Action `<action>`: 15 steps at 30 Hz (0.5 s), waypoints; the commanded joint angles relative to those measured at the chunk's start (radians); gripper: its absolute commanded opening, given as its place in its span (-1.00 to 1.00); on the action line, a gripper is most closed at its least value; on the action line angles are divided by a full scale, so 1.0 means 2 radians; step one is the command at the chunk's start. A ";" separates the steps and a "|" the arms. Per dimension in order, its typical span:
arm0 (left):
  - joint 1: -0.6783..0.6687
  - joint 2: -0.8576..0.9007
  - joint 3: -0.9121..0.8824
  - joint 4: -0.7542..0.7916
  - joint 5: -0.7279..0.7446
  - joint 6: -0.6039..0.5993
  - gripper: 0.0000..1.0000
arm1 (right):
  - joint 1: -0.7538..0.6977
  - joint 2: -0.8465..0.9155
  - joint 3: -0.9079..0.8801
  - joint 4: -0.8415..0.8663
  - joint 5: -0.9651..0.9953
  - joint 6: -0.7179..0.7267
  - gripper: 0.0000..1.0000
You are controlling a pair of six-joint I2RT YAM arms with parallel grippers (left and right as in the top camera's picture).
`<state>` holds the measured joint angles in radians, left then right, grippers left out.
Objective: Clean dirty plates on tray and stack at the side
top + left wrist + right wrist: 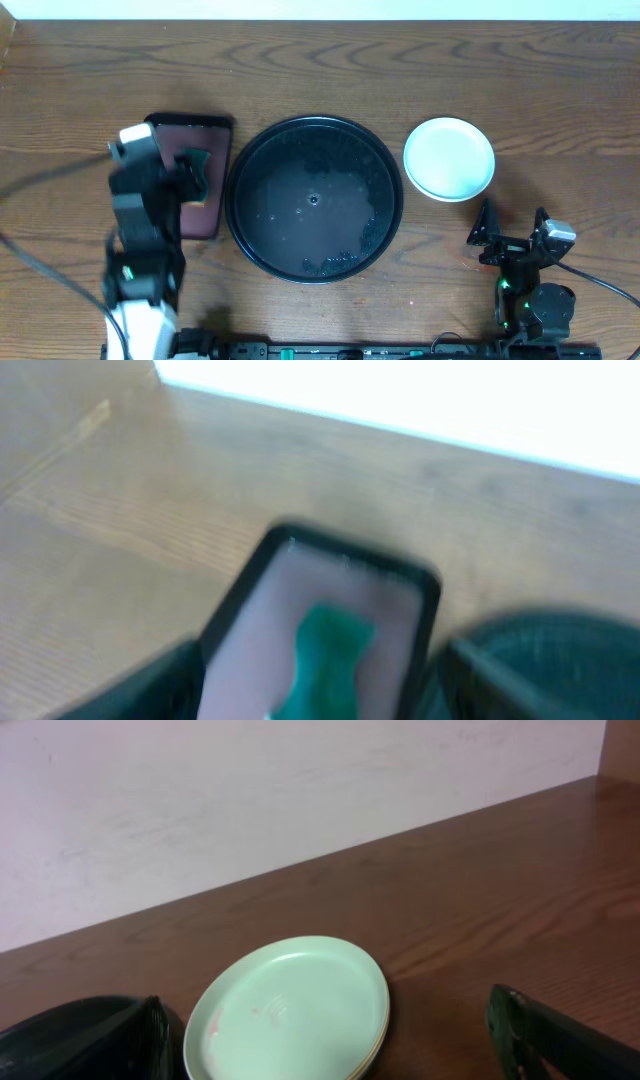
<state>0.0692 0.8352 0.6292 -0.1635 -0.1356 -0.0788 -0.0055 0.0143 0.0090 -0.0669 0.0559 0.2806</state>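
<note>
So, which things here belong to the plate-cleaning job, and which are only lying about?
Belong to the job:
stack of plates
round black tray
green sponge

Only lying about:
small rectangular maroon tray

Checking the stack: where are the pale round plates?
Overhead, the pale round plates sit stacked on the wood, right of the round black tray, beyond the right gripper.

the left arm [140, 235] and right arm [530, 290] are black, white-capped, with black cables [600, 282].
</note>
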 commanded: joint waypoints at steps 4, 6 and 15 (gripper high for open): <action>-0.010 -0.182 -0.186 0.116 0.050 -0.004 0.50 | -0.004 -0.004 -0.002 -0.001 -0.002 0.005 0.98; -0.017 -0.240 -0.227 0.116 0.049 -0.004 0.51 | -0.004 -0.004 -0.002 -0.001 -0.002 0.005 0.99; -0.024 -0.375 -0.313 0.100 0.048 -0.001 0.51 | -0.004 -0.004 -0.002 -0.001 -0.002 0.005 0.98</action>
<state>0.0242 0.1478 0.0273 0.0525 -0.0502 -0.0784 -0.0055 0.0116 0.0090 -0.0673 0.0547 0.2806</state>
